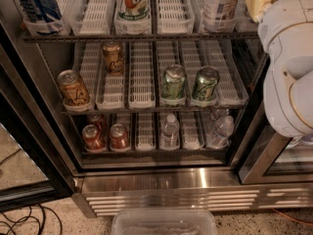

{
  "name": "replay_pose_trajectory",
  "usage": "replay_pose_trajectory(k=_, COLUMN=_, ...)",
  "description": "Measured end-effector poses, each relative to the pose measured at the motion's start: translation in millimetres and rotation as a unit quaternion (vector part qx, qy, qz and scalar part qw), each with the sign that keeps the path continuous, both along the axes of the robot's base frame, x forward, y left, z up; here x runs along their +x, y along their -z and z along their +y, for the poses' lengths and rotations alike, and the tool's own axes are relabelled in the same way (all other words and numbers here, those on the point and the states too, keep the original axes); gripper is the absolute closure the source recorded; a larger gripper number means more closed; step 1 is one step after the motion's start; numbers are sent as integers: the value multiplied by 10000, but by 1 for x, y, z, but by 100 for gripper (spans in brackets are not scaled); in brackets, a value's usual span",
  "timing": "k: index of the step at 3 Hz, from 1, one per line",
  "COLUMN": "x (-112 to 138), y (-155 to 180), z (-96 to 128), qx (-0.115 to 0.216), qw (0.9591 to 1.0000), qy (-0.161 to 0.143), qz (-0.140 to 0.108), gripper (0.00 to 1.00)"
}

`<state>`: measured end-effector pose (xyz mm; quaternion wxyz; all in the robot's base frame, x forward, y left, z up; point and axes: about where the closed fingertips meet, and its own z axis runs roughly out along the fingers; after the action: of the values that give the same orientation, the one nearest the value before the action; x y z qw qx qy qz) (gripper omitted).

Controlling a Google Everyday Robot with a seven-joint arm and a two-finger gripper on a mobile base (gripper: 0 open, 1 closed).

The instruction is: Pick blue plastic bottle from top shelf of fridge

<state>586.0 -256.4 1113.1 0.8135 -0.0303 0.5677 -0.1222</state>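
Observation:
The blue plastic bottle (pixel 221 3) stands at the right of the fridge's top shelf (pixel 171 35), in a white slotted lane tray; only its pale blue label and lower body show. A dark-blue-labelled bottle (pixel 33 4) and a white-labelled bottle (pixel 133 3) stand further left on the same shelf. My white arm (pixel 288 67) fills the right edge. The gripper (pixel 257 1) shows as a tan part at the top right, just right of the blue bottle and about level with it. Whether it touches the bottle is hidden.
The middle rack holds a tan can (pixel 73 89), a brown can (pixel 113 58) and two green cans (pixel 173 82). The lowest rack holds red cans (pixel 93 136) and small water bottles (pixel 169 131). The steel grille (pixel 176 197), a clear bin (pixel 164 223) and cables (pixel 24 222) lie below.

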Motion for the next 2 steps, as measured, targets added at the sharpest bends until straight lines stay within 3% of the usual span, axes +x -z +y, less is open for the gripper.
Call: replay_pose_trajectory(k=2, x=-17, y=-21, z=3, qx=-22, qw=9998, qy=-130, qz=-134, gripper=100)
